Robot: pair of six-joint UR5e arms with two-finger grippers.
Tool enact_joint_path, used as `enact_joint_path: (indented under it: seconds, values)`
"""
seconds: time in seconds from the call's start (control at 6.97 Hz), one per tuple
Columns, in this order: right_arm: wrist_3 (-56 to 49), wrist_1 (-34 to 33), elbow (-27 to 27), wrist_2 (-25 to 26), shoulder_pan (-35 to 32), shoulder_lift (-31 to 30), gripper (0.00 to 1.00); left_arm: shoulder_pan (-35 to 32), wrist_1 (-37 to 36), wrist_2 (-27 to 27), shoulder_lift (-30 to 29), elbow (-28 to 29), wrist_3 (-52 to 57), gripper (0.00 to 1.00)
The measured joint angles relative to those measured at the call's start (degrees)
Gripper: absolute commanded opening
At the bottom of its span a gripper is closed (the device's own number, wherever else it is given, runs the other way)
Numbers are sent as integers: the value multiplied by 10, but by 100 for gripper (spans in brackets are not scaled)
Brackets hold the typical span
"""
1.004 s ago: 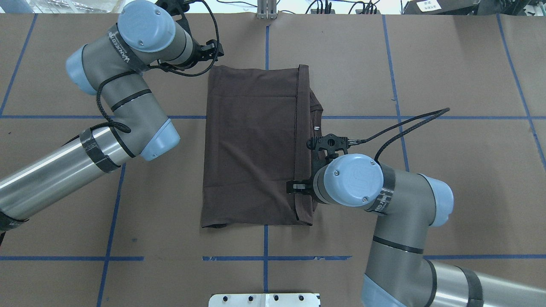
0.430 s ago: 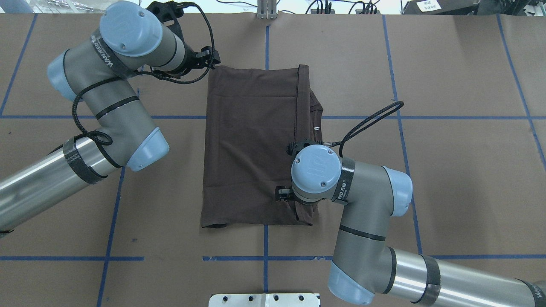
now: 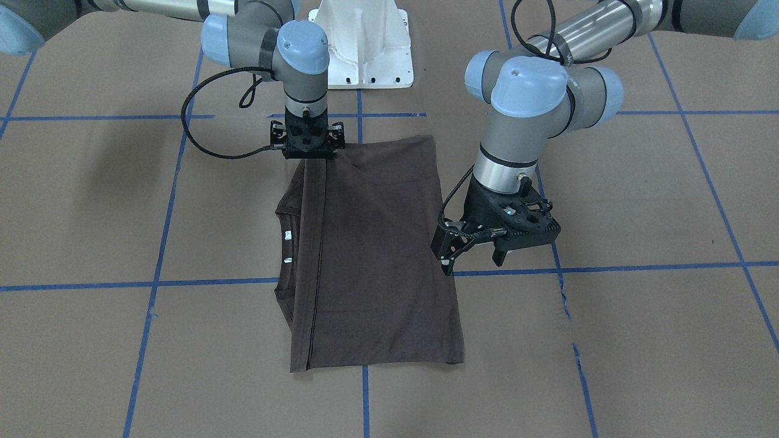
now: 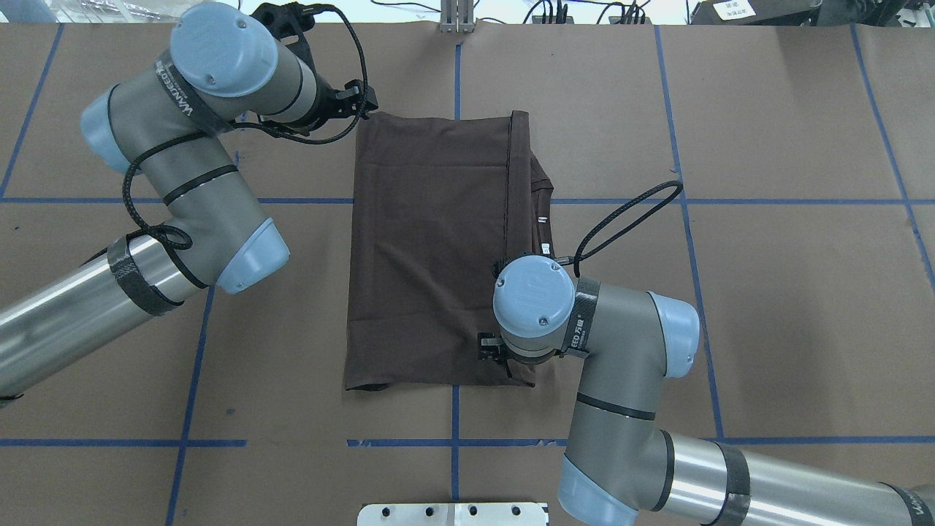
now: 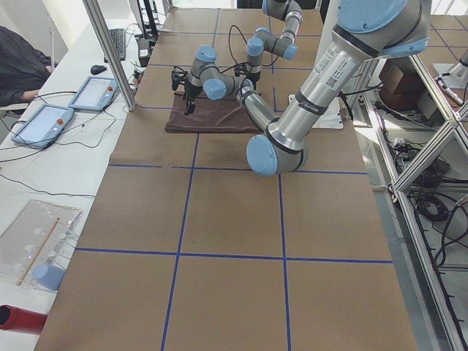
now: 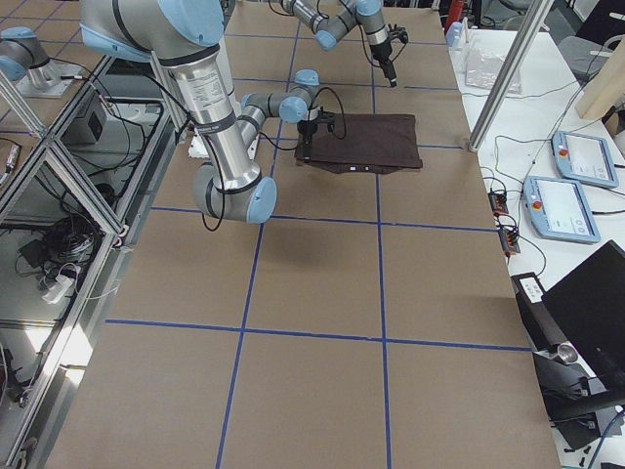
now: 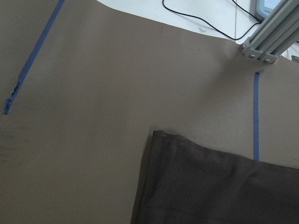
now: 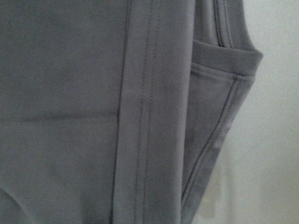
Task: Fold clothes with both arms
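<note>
The dark grey-brown T-shirt (image 3: 377, 255) lies folded into a flat rectangle mid-table (image 4: 431, 241), its collar and white tags (image 3: 288, 234) poking out on the robot's right side. My left gripper (image 3: 473, 260) is open and empty. It hovers above the table beside the shirt's left edge, and the left wrist view shows only the shirt's far left corner (image 7: 219, 186). My right gripper (image 3: 308, 155) is low over the shirt's near right corner, seemingly open, with nothing held. Its wrist view shows the hem and sleeve (image 8: 140, 116) close up, no fingers. In the overhead view its wrist (image 4: 533, 296) hides it.
Brown paper with blue tape lines (image 4: 679, 201) covers the table. The white pedestal base (image 3: 365, 42) stands at the robot's edge. An aluminium post (image 4: 456, 14) and cables lie past the far edge. Tablets (image 5: 44, 121) sit on a side bench.
My right arm has moved along the shirt's right folded edge toward the robot, down to the near right corner. My left arm shifted slightly left, then held still.
</note>
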State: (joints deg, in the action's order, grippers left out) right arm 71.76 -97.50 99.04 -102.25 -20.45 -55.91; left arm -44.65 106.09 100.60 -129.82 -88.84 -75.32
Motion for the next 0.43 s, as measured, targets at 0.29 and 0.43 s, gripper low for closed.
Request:
enact_joint_path:
  seconds: [0.29, 0.43]
  values:
    - [-6, -25, 2, 0, 2, -1, 100, 0, 3, 0, 0, 1, -1, 100]
    - [-14, -39, 5, -1, 1, -2, 100, 1, 4, 0, 0, 1, -1, 100]
